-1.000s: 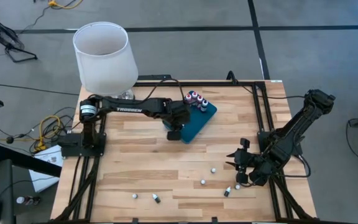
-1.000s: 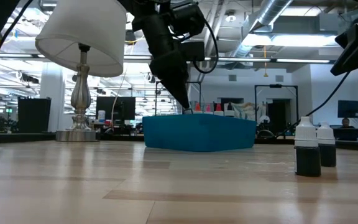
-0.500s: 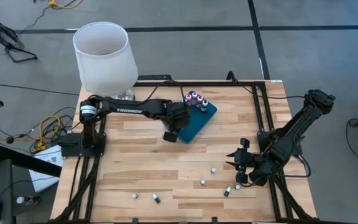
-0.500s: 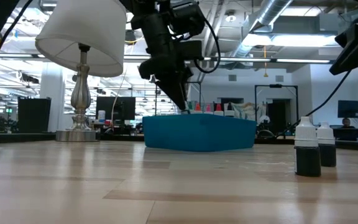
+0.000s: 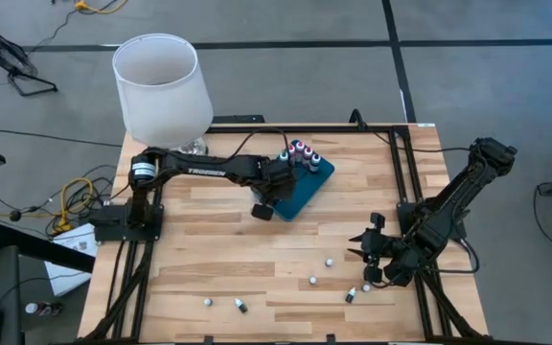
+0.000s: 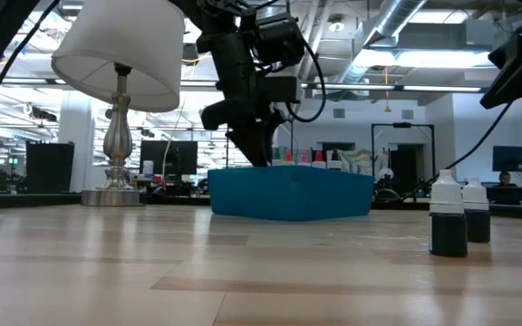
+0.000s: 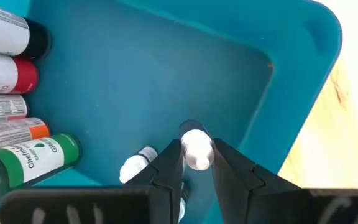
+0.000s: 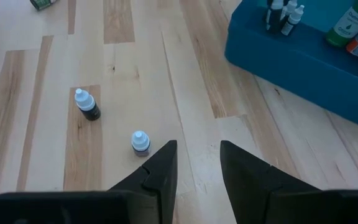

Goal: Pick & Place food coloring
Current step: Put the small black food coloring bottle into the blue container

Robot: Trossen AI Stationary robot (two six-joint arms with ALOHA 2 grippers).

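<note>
Change: we see the left tool [image 7: 197,163] has sunk a little and turned slightly, where a second ago it hung higher at the same spot.
Left tool: clenched on a white-capped bottle [image 7: 196,149], held above the tray floor.
Meaning: we judge the drop is next; release has not happened.
In tray: bottles [image 5: 301,153] bunched at the far end.
Bench [image 5: 218,259]: loose bottles [image 5: 312,281] near the front.
Right tool [image 8: 197,163]: parted, empty, waiting above two of them.
</note>
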